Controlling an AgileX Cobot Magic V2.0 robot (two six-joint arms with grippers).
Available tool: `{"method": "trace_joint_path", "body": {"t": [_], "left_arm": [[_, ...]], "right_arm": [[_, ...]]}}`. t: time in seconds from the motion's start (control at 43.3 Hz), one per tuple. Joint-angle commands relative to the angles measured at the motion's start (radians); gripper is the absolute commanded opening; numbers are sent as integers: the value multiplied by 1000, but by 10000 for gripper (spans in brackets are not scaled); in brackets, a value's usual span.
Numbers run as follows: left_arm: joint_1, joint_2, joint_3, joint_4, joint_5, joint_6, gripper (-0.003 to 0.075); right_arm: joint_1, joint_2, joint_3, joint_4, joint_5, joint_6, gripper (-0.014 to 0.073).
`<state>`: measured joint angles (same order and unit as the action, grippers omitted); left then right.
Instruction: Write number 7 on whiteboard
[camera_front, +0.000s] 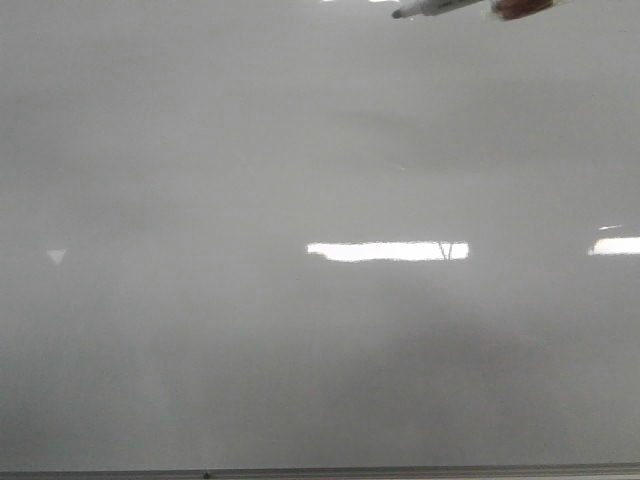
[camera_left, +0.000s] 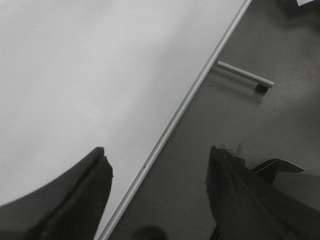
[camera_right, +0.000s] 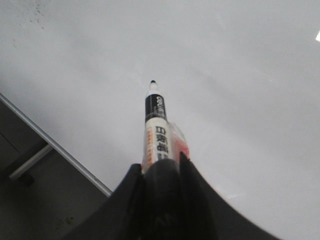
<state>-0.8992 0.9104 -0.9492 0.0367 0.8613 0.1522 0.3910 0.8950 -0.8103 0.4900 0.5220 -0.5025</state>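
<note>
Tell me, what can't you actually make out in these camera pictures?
- Front view: the pen is cut off by the top edge, so the arm holding it is unseen.
- Right wrist view: whether the pen tip touches the whiteboard is unclear.
- Right wrist view: label print too small to read.
- No drawn 7 shows anywhere.

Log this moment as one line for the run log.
right gripper: shut on marker | left gripper: open, empty | whiteboard: no 7 visible

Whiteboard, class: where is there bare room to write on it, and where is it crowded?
The whiteboard is bare throughout: no 7 shows yet. Free room runs from the metal edge strip up past the glare patch. Only the top right is crowded, where the right tool holds the marker.
</note>
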Motion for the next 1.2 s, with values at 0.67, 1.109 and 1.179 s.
{"method": "trace_joint_path", "body": {"t": [0.67,1.109,1.179], "left_arm": [[-8,22,-26,-6,-76,-12,420],[-8,22,-26,-6,-72,-12,420],[-8,22,-26,-6,-72,-12,420]], "right_arm": [[-38,419,-303,30,-95,3,-59],[-160,429,-302,10,-64,3,-59],[-215,420,-302,8,-26,3,-59]]}}
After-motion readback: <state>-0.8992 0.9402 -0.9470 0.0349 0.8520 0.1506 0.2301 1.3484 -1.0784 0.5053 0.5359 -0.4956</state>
